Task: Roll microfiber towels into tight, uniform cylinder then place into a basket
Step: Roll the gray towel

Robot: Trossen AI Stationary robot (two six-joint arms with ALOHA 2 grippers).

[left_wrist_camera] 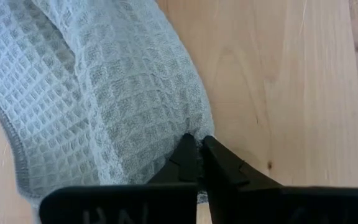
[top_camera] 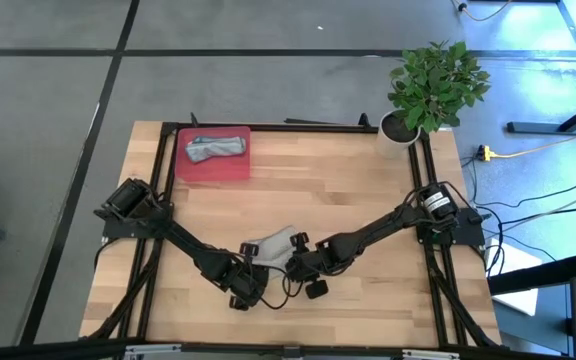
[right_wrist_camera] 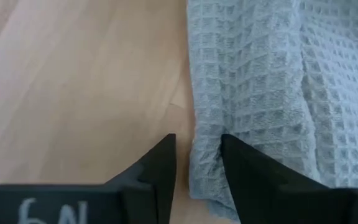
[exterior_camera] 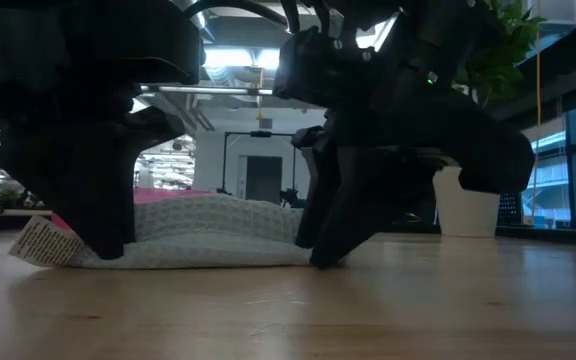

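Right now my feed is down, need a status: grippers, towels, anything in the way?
Left gripper shut on light towel edge, mid-table. Right gripper closing on the same towel's other end. Other towel already in red tray. Nothing obstructing.

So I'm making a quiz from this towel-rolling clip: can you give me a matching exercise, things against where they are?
Things:
1. grey towel
2. pale towel
3. plant
4. tray

Places:
a. far right corner of the table
b. far left part of the table
c. in the tray
d. mid-table, between both hands

Pairs: 1-c, 2-d, 3-a, 4-b
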